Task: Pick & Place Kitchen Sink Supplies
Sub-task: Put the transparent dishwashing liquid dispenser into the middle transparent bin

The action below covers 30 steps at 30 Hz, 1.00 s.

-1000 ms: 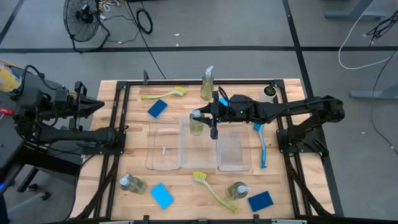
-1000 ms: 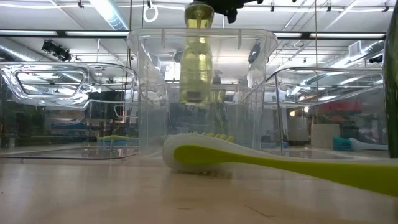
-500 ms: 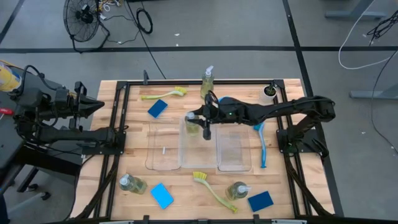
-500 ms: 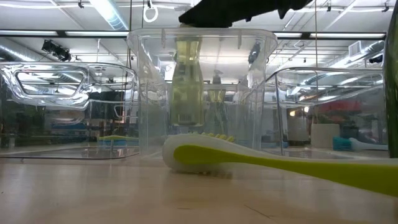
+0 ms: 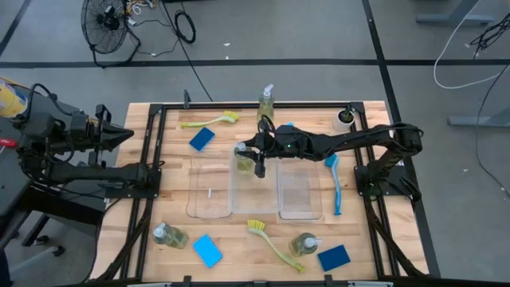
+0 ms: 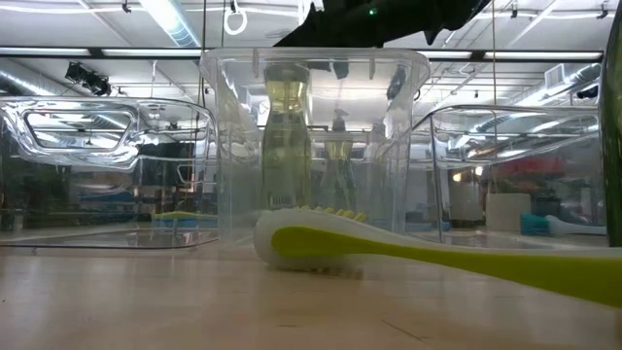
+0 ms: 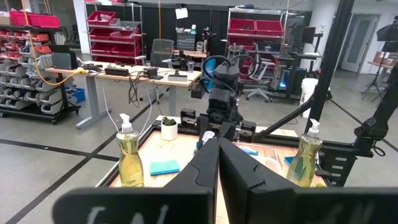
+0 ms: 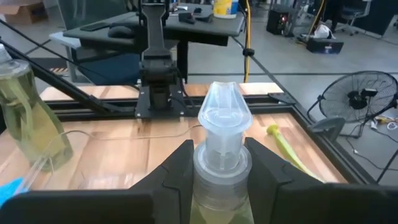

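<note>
— Where am I working today?
— A robotics lab, or a workshop floor. I see red parts bins (image 7: 102,18) on racks, a desk (image 7: 130,74) strewn with cables and office chairs (image 7: 160,51) behind it.
— Anything else?
— Grey concrete floor (image 5: 319,32), a floor fan (image 5: 105,22), loose cords, strip lights (image 6: 170,19) and bare ducts (image 6: 39,76) overhead. My wooden table (image 5: 171,211) sits in a black frame.

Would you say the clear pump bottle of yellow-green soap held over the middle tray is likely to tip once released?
Possibly: the clear pump bottle of yellow-green soap is tall and narrow. The right gripper grips only its neck, so it might swing. The clear plastic middle tray would probably catch a lean.
</note>
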Motion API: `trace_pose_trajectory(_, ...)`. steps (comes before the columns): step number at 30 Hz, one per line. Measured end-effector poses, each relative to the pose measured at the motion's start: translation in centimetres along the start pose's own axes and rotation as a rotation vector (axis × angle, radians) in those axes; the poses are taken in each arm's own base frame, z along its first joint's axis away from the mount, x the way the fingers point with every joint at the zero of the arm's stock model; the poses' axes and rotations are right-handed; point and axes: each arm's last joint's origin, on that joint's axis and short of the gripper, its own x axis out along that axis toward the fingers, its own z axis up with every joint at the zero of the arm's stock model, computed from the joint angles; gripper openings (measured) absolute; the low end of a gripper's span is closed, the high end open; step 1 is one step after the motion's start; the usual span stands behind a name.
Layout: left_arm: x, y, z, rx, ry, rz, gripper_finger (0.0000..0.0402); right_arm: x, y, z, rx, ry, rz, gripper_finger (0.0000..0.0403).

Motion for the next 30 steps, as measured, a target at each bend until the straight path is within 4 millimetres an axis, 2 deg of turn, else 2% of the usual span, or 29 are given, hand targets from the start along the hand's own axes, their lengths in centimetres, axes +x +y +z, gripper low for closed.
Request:
trace_pose_trajectory(13, 0.00, 0.00, 0.00, 0.000, 0.000, 0.000, 0.0018, 0.31, -0.15, -0.56, -0.002, 0.029, -0.013, 0.0105)
trace_pose_trajectory(22, 0.00, 0.00, 0.00, 0.000, 0.000, 0.000, 0.0018, 0.25, -0.18, -0.59, 0.047, 0.046, -0.017, 0.0227)
trace_pose_trajectory(26, 0.00, 0.00, 0.00, 0.000, 0.000, 0.000, 0.0018, 0.25, -0.17, -0.59, 0.047, 0.046, -0.016, 0.0249)
trace_pose_trajectory(30, 0.00, 0.00, 0.00, 0.000, 0.000, 0.000, 0.0018, 0.02, -0.19, -0.47, 0.046, 0.052, -0.015, 0.0252)
